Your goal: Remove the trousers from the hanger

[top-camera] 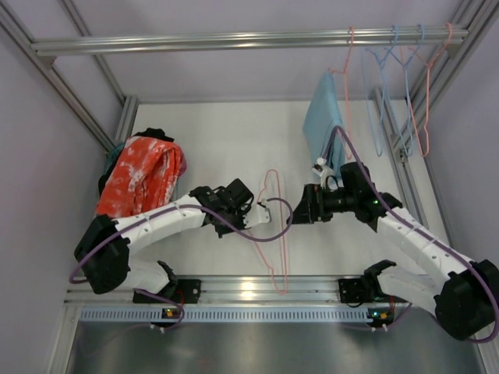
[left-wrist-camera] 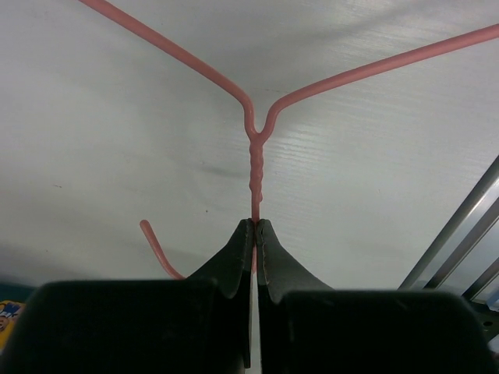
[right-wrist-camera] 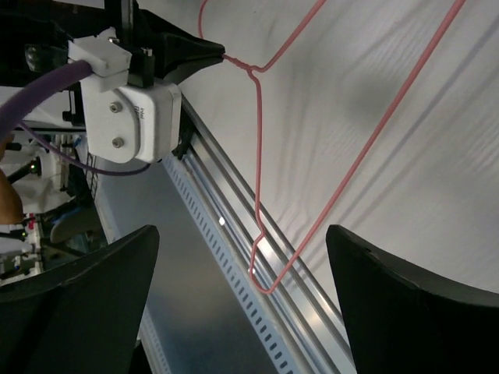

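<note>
Left hand (left-wrist-camera: 254, 227) pinches the bare hanger (left-wrist-camera: 255, 156) by its neck; right hand (right-wrist-camera: 242, 230) gapes wide beside it. Trousers (top-camera: 140, 175) lie heaped far left on the counter (top-camera: 226, 140). Best to lay the hanger flat, clear of them.

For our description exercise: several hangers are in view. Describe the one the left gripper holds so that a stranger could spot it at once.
Look at the white table below the metal rail. Near its middle, a pink wire hanger carries nothing, and its twisted neck is pinched in the left gripper. The other hangers all hang from the rail; this is the only one off it.
</note>
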`<state>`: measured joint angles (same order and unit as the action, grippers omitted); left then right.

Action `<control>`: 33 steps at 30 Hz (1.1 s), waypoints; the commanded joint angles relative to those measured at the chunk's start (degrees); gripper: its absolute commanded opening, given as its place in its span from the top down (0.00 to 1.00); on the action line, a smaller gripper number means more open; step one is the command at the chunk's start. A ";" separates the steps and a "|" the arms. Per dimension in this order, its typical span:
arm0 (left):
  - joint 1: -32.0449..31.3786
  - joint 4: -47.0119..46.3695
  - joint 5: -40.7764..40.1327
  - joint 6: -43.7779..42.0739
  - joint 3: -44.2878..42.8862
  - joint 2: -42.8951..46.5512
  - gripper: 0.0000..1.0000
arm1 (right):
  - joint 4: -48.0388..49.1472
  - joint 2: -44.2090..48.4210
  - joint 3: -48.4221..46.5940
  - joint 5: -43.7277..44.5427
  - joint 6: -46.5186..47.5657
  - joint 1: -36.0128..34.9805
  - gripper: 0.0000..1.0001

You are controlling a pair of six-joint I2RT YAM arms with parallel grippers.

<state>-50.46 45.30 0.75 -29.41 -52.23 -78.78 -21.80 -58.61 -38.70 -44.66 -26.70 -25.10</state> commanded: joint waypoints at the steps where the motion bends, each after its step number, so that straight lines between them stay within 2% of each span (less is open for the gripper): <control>1: -0.08 1.99 -0.14 0.93 -2.70 0.21 1.00 | 16.95 -1.32 4.23 -0.87 -9.06 -3.81 0.13; 3: -0.08 2.25 -0.14 0.93 -2.79 0.30 1.00 | 20.64 -2.38 5.47 1.50 -11.52 -4.95 0.14; 8: -0.08 3.04 -0.14 0.93 -2.97 1.00 1.00 | 18.12 -5.37 5.56 6.60 -7.23 -4.61 0.20; 11: 0.01 3.74 -0.14 1.02 -3.75 1.18 1.00 | 19.42 -7.13 8.02 7.40 -8.45 -4.25 0.20; 20: -0.08 5.50 -1.11 2.86 -7.18 1.97 1.00 | 26.80 -20.57 6.80 4.51 -12.59 -4.25 0.33; 24: -0.08 5.50 -1.02 4.18 -7.89 2.76 1.00 | 31.72 -24.00 5.74 2.48 -14.78 -6.36 0.37; 26: -0.08 5.50 0.72 4.80 -8.15 3.28 1.00 | 32.17 -24.54 4.86 1.87 -14.96 -7.67 0.48; 27: -0.08 5.59 1.00 5.06 -8.24 3.37 1.00 | 32.78 -24.54 4.77 1.43 -15.40 -7.85 0.60; 29: -0.08 5.50 1.88 5.68 -8.77 4.16 1.00 | 32.79 -23.84 3.90 -0.32 -15.49 -8.12 0.74; 30: -0.08 5.42 2.06 6.29 -8.94 4.43 1.00 | 32.79 -22.70 3.11 -1.12 -15.32 -8.12 0.95; 31: -0.08 5.50 2.23 6.90 -9.12 4.69 1.00 | 32.79 -21.91 2.75 -1.91 -15.23 -8.21 1.00; 33: -0.08 5.42 2.59 8.48 -9.21 6.01 1.00 | 33.23 -19.45 1.70 -4.89 -15.31 -8.12 1.00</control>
<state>-50.41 51.05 1.17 -24.14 -58.85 -76.03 5.61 -82.48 -33.26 -44.31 -42.09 -32.45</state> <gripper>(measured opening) 0.026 0.021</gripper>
